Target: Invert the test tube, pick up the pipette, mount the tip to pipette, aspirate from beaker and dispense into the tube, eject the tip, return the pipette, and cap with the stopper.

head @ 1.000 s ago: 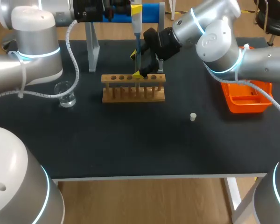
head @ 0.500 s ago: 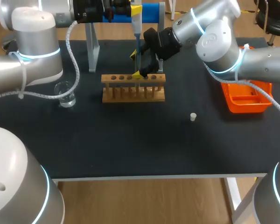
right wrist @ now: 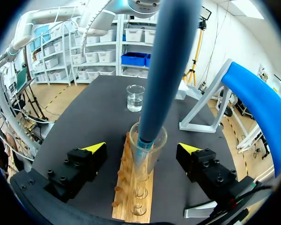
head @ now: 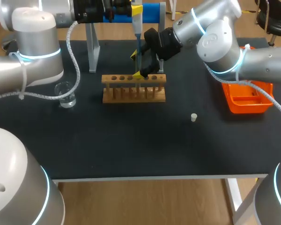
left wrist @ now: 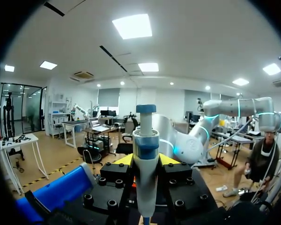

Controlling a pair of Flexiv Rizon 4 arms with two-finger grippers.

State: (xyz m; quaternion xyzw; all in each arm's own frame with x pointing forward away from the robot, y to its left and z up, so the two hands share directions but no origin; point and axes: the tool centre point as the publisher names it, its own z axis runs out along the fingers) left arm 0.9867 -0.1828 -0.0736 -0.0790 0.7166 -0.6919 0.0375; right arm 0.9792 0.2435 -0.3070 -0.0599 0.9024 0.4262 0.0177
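The surface (head: 131, 145) carries one of each thing the job needs, spread so neither arm blocks the other.

There are two arms. The left one comes in high, and the left fingers (left wrist: 146, 160) are clenched on the one pipette (left wrist: 145, 136), holding it upright so its shaft drops straight down. The right fingers (right wrist: 141, 149) are released. One stands on each side of the tube, both apart from the glass, placed, I judge, to guard or steady it rather than carry it.

One blue-topped stand (head: 150, 10) sits at the back, likely the pipette's parking place. One orange tray (head: 243, 109) lies off to the right, probably for spent tips.

One wooden rack (head: 133, 93) stands mid-surface with a single row of holes. I cannot count them surely.

One beaker (head: 66, 95) holding clear liquid sits to the rack's left, within the left arm's reach.

The one tube (right wrist: 144, 166) stands mouth-up in the rack. The pipette's lower end is inside its mouth, which fits the dispensing step.

One small white stopper (head: 194, 117) waits alone in front of the rack on its right, well apart from it. Capping is not yet done.
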